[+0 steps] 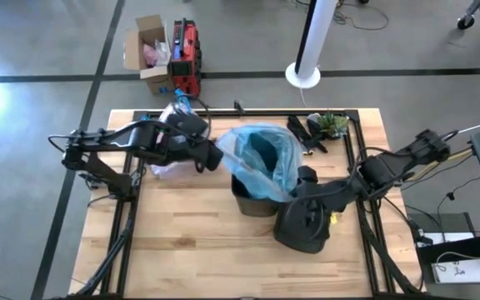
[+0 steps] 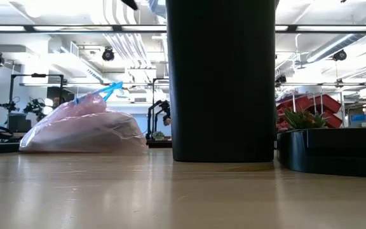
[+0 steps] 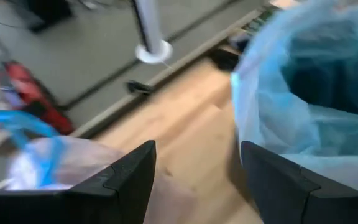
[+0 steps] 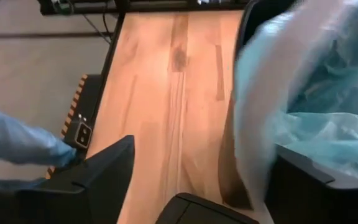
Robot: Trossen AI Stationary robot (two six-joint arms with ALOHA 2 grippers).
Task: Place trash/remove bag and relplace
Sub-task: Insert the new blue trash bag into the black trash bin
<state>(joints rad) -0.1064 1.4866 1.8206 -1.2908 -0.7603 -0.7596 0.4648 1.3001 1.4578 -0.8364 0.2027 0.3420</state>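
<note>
Blue crinkly plastic bag (image 1: 261,158) lines our black bin (image 1: 252,200) mid-surface, flanked by our open left claw (image 1: 215,157) and open right claw (image 1: 304,179), the tied pink liner (image 1: 169,162) set aside.

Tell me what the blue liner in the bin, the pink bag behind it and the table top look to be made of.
Blue liner: thin translucent plastic film, crinkled, with a slight sheen; the bin's dark inside shows through it.
Pink bag: thin, pale, see-through plastic, wrinkled, gathered at blue ties.
Table top: light wood, apparently joined planks, with visible grain and a smooth satin finish that faintly reflects light.
</note>
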